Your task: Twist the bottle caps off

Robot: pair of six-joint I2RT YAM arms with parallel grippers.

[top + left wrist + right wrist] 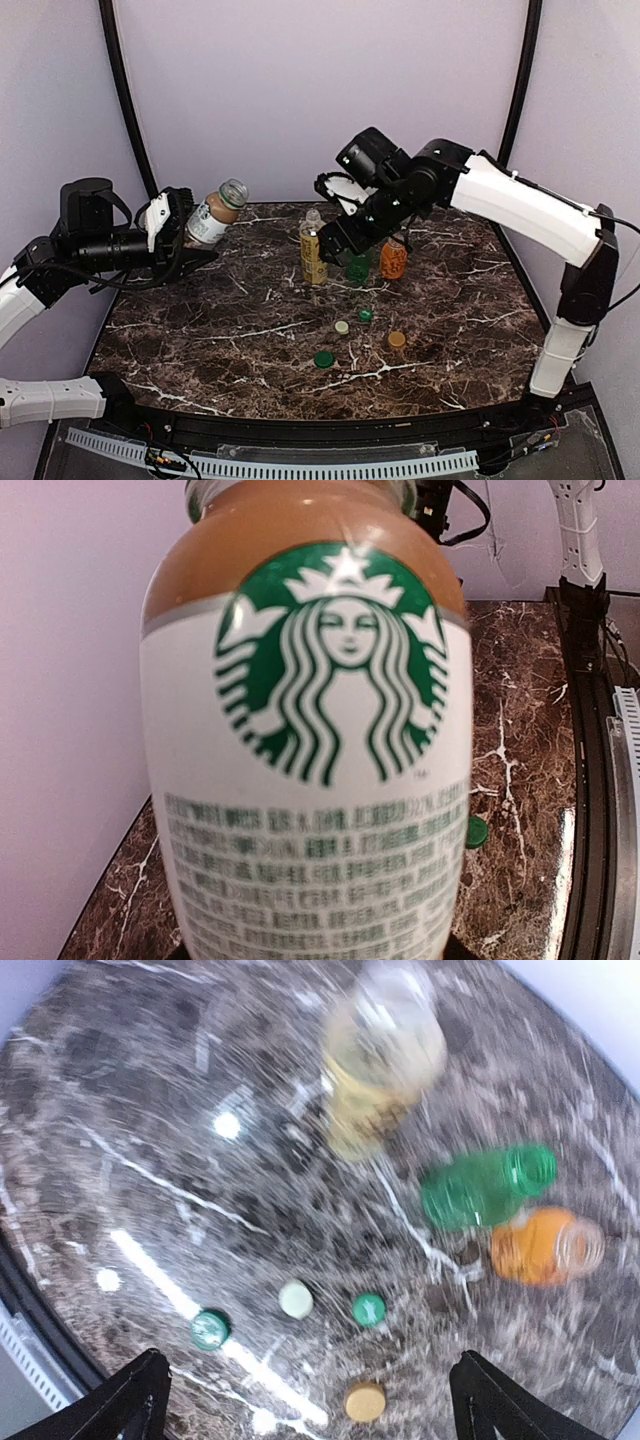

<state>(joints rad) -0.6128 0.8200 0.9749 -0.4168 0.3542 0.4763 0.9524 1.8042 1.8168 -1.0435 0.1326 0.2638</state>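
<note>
My left gripper (196, 233) is shut on the white-label bottle (215, 213) of brown drink and holds it tilted in the air above the table's far left. Its green logo label (330, 660) fills the left wrist view. Its mouth shows no cap. My right gripper (350, 232) hangs open and empty over the other three bottles. They stand at the back: yellow-liquid (313, 252), green (358, 268) and orange (393, 258). From the right wrist, the yellow (385, 1055), green (485, 1185) and orange (545, 1245) bottles are blurred, beyond my open fingertips (140, 1390).
Several loose caps lie on the marble table (200, 330) mid-front: a large green cap (324, 359), a pale cap (342, 327), a small green cap (365, 314) and a tan cap (397, 339). The black rail (300, 430) borders the near edge.
</note>
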